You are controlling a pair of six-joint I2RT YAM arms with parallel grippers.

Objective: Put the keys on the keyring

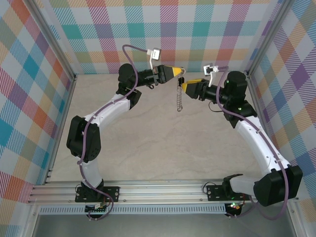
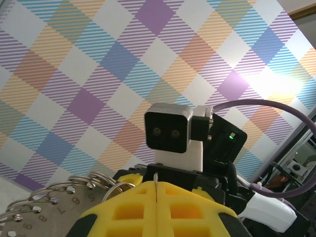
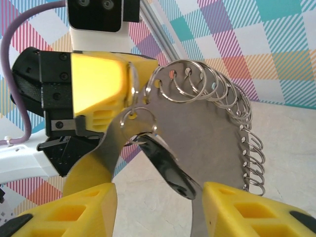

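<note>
The keyring [image 3: 207, 133] is a flat grey metal piece with small wire loops all round its rim. It hangs in the air at the back of the table [image 1: 178, 101]. My left gripper [image 1: 177, 73] is shut on its top edge, and a thin metal sliver shows between the closed yellow fingertips [image 2: 148, 193]. The loops curve off toward the front of the table. The key [image 3: 173, 168], with its black oblong head, dangles from a small ring [image 3: 138, 121] on the keyring. It lies between the parted yellow fingers of my right gripper [image 3: 160, 197], close to the right finger [image 3: 247, 212].
Both grippers meet head-on high above the beige tabletop [image 1: 148, 148]. Plaid walls close in the back and sides, with aluminium posts [image 1: 57, 49] at the corners. The right arm's wrist camera [image 2: 168, 131] faces my left gripper at close range.
</note>
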